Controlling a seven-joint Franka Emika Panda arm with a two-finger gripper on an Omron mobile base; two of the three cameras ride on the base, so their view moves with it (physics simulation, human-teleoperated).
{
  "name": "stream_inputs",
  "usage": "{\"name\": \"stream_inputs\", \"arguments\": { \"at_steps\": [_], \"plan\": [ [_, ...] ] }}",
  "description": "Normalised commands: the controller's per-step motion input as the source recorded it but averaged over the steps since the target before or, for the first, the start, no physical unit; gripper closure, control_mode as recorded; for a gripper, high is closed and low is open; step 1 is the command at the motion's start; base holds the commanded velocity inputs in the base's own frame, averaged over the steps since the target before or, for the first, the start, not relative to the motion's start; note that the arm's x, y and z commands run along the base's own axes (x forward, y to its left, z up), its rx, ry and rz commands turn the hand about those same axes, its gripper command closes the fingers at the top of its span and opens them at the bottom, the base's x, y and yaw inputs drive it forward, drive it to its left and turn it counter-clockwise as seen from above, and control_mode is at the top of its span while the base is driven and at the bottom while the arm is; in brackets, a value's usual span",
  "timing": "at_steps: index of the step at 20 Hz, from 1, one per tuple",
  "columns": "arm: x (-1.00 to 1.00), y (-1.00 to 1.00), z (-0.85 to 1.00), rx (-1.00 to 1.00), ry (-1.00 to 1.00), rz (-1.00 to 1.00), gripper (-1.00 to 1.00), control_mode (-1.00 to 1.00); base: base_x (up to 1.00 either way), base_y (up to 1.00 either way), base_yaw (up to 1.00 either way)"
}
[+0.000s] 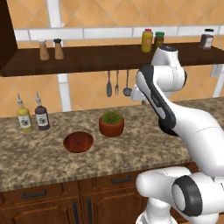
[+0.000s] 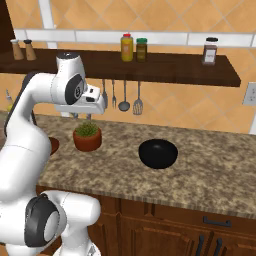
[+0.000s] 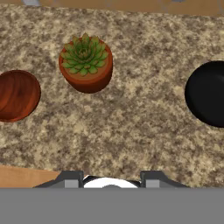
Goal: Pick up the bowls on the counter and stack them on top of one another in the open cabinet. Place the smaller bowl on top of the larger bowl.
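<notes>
The smaller bowl [image 1: 78, 142] [image 3: 17, 95], glossy red-brown, rests on the granite counter [image 1: 39, 164] left of a potted plant. In the right base view its edge [image 2: 54, 145] peeks out from behind my arm. The larger bowl [image 2: 158, 153] [image 3: 208, 94], black, lies on the counter right of the plant. My gripper [image 3: 111, 180] hangs high above the counter between the two bowls, open, with nothing between its fingers. My hand [image 2: 92, 102] is level with the underside of the open cabinet [image 1: 87, 59] [image 2: 165, 67], a dark wooden shelf.
A terracotta pot with a green plant [image 1: 111, 124] [image 2: 87, 136] [image 3: 85, 65] stands between the bowls. Two bottles [image 1: 33, 116] stand at the counter's back left. Shakers [image 1: 50, 49] and jars [image 2: 134, 48] [image 2: 210, 51] occupy the shelf; utensils [image 2: 122, 95] hang under it.
</notes>
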Motion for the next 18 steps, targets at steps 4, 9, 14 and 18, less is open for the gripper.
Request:
{"name": "stream_inputs", "arguments": {
  "at_steps": [4, 9, 14, 18],
  "plan": [
    [-0.35, 0.03, -0.05, 0.01, 0.0, 0.0, -1.0, -1.0, 0.0, 0.0, 0.0],
    [-0.8, 0.27, -0.18, 0.03, 0.0, 0.0, -1.0, -1.0, 0.0, 0.0, 0.0],
    [-0.36, 0.59, -0.32, 0.0, 0.02, -0.01, -1.0, -1.0, 0.0, 0.0, 0.0],
    [0.01, 0.67, -0.36, 0.0, 0.07, -0.07, -1.0, -1.0, 0.0, 0.0, 0.0]
  ]
}}
